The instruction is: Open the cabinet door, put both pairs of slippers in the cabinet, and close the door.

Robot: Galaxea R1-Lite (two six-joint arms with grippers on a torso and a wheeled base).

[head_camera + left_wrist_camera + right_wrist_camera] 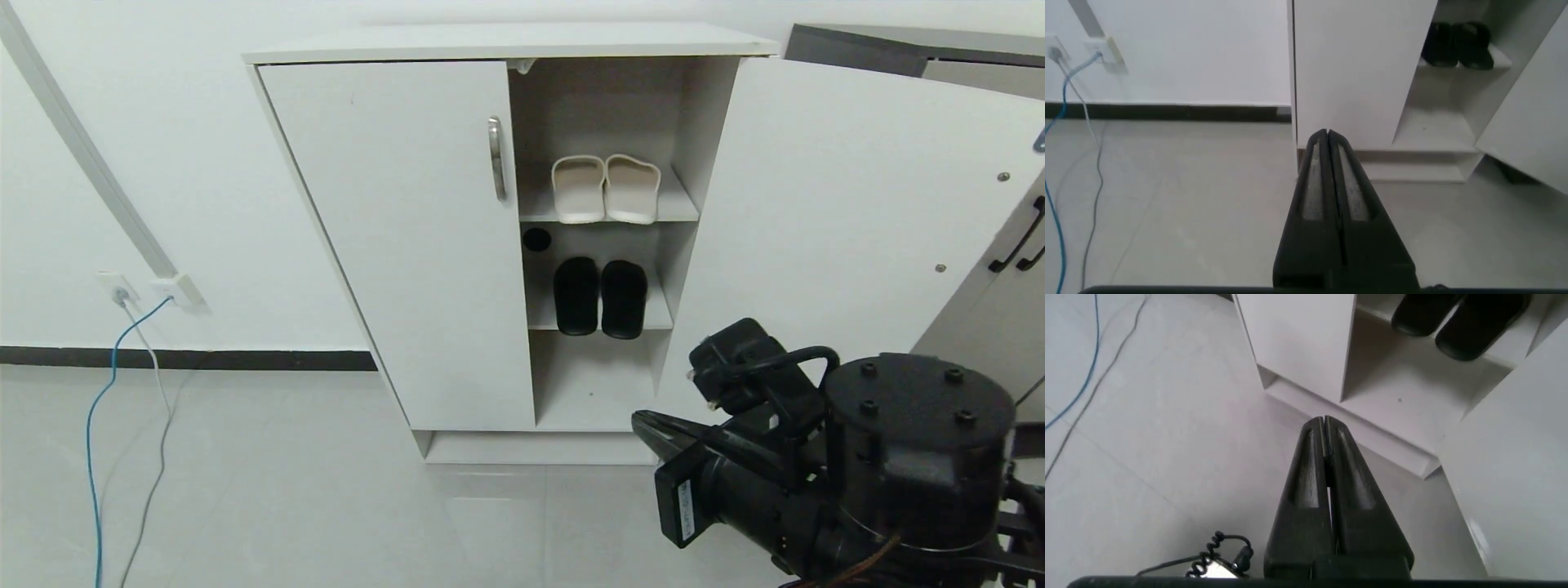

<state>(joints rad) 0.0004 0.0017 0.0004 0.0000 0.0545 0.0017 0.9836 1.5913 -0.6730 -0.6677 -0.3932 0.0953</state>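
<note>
White slippers (605, 189) sit above black slippers (600, 297) in your open cabinet (392, 245); left gripper (1327, 140) and right gripper (1325, 426) are both closed, empty.

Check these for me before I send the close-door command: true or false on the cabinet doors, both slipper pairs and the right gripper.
1. The right door of the white wooden cabinet stands open. True.
2. The cream pair of slippers lies on the floor. False: it sits on the upper shelf.
3. The black pair of slippers sits on the middle shelf, just below the cream pair. True.
4. The right gripper holds a slipper. False: it is shut on nothing.
5. The left door with the metal bar handle is open. False: it is closed.
</note>
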